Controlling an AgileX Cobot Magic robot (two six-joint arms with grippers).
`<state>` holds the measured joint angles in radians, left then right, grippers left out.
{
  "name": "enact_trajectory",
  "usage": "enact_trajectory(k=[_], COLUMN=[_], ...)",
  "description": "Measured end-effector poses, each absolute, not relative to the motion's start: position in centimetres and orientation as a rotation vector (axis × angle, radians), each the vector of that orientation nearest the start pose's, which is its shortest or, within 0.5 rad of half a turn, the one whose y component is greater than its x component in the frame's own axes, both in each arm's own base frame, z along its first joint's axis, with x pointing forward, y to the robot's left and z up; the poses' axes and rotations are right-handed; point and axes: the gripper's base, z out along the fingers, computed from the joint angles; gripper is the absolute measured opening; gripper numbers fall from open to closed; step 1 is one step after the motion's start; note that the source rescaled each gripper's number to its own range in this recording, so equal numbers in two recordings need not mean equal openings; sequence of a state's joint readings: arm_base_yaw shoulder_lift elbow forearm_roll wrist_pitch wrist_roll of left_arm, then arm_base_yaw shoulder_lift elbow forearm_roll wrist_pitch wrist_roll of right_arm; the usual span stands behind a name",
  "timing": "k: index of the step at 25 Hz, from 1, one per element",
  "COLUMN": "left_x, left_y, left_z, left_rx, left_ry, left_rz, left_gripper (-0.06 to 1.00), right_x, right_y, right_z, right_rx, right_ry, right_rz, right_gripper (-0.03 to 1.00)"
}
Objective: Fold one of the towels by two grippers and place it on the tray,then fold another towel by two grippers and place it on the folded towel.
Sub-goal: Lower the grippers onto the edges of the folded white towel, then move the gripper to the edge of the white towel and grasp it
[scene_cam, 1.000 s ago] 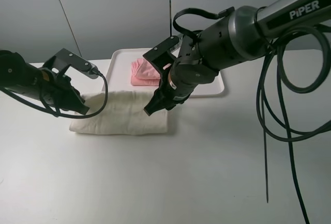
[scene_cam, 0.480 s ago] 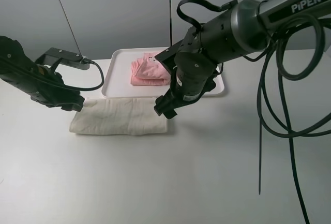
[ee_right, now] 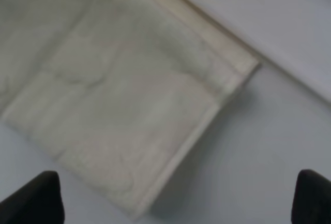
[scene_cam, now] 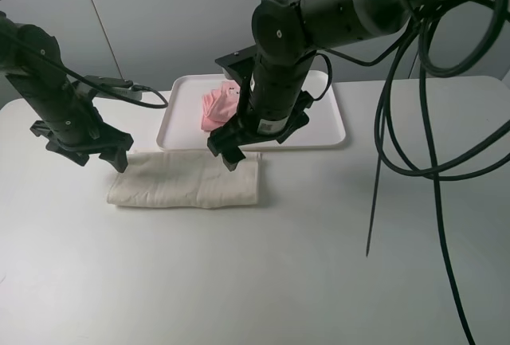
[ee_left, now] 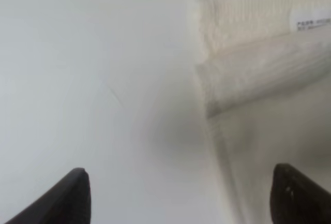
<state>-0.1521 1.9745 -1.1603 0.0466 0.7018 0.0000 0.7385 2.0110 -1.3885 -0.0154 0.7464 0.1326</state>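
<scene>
A cream ribbed towel [scene_cam: 187, 179], folded into a long rectangle, is laid on the smooth tabletop [scene_cam: 319, 241] just beside the tray [scene_cam: 335, 131]. The left tool [ee_left: 181, 198] and right tool [ee_right: 173, 198] are seen with jaws spread wide over its ends.

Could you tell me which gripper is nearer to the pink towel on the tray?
Right. The right gripper hovers just in front of the pink towel; the left gripper sits far to its left.

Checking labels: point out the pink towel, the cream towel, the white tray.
Pink folded cloth towel [scene_cam: 213, 112]: exterior high view, its left half.
Cream folded cloth towel [scene_cam: 183, 179]: exterior high view, its middle.
White rectangular tray [scene_cam: 178, 118]: exterior high view, bare left floor.
</scene>
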Motion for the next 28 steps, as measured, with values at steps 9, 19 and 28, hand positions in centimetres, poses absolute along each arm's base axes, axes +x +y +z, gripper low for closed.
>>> enact_trajectory(k=[9,19,28], left_x=[36.7,36.9,36.8], left_y=[-5.1,-4.9,-4.9], left_z=[10.8,9.7,9.6], left_rx=[0.175,0.173,0.172], left_ry=[3.049,3.076,3.082], left_rz=[0.079,0.111,0.114], left_gripper=[0.9,0.9,0.9], right_x=[29.8,30.0,32.1], right_y=[27.2,27.2,26.0], right_z=[16.5,15.4,12.5], right_rx=[-0.888,-0.818,-0.548], right_ry=[2.791,2.852,2.99], right_rz=[0.158,0.166,0.285], right_gripper=[0.95,0.95,0.91])
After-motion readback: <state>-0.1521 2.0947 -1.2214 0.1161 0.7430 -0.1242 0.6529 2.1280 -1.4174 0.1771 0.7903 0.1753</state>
